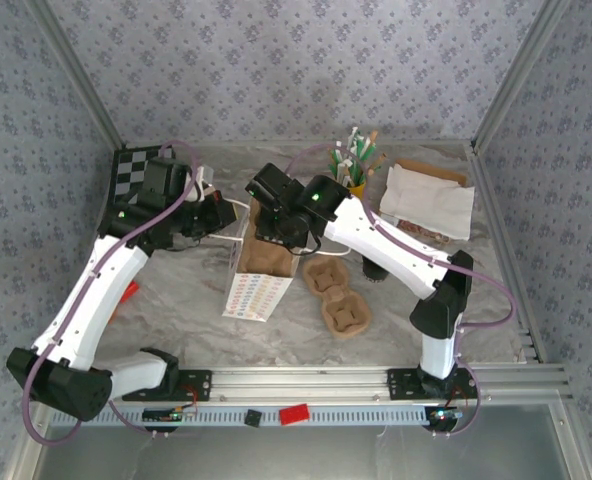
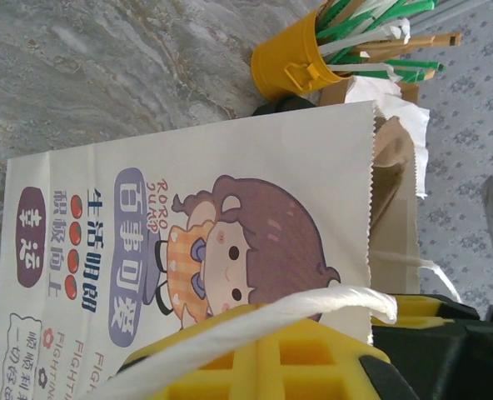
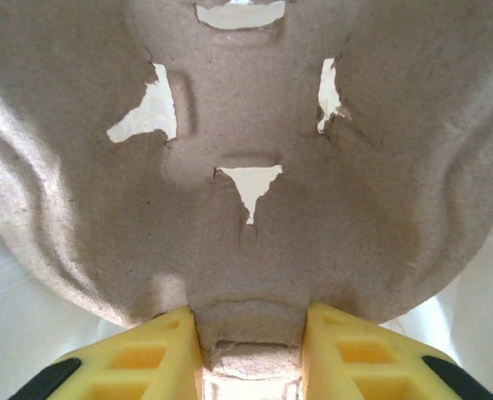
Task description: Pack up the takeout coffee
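The white printed paper bag (image 1: 256, 285) stands upright mid-table, its cartoon side facing the left wrist view (image 2: 230, 208). My left gripper (image 1: 221, 215) is at the bag's upper left edge, shut on its white twisted handle (image 2: 313, 307), which lies across the yellow fingers (image 2: 263, 354). My right gripper (image 1: 276, 232) hangs over the bag's mouth, part open around the rim of a brown pulp cup carrier (image 3: 246, 125). A small dark thing (image 1: 373, 270) peeks from behind the right forearm; I cannot tell whether it is the takeout coffee.
One more pulp carrier lies right of the bag. A yellow cup of sticks and straws (image 1: 354, 170) (image 2: 292, 62) stands at the back, white folded paper (image 1: 431, 200) to its right. A checkerboard (image 1: 136, 170) is at the back left.
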